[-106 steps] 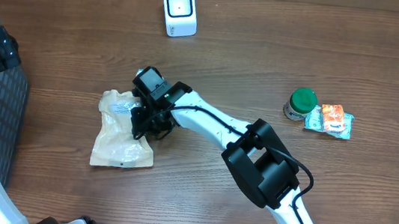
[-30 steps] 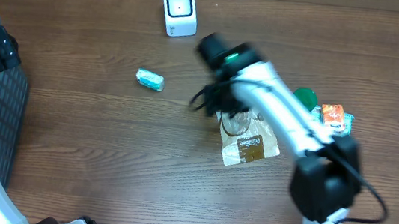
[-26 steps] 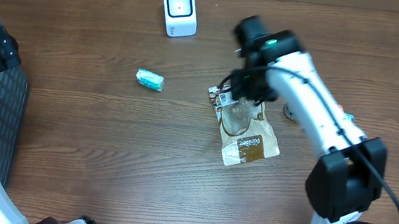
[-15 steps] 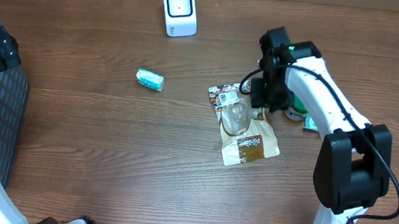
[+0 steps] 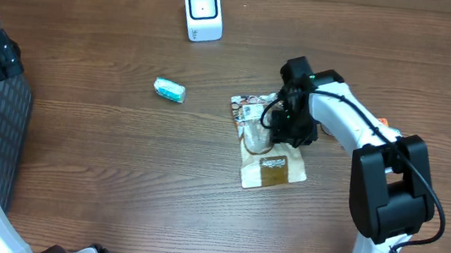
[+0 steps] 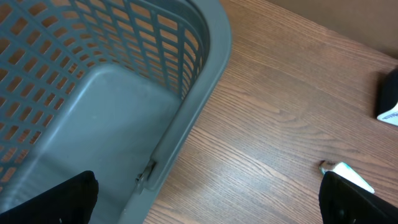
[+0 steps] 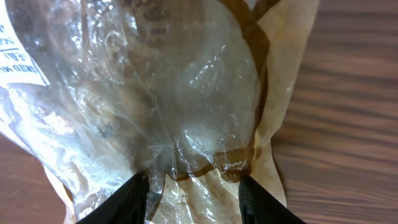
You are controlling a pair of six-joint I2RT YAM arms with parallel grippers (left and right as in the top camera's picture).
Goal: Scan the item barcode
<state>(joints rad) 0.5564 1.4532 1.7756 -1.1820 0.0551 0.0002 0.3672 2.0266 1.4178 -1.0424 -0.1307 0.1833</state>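
The right gripper [image 7: 196, 194] has its fingers [image 7: 132, 200] closed partway, pinching a gathered fold in the clear window of the brown pouch [image 7: 186, 93]. The pouch lies on the table [image 5: 118, 174] a little right of centre, well apart from the white scanner [image 5: 202, 11] at the far edge. The left gripper [image 6: 208, 202] hangs with its fingers spread wide and nothing between them, over the rim of the grey basket [image 6: 186, 93] at the table's left end.
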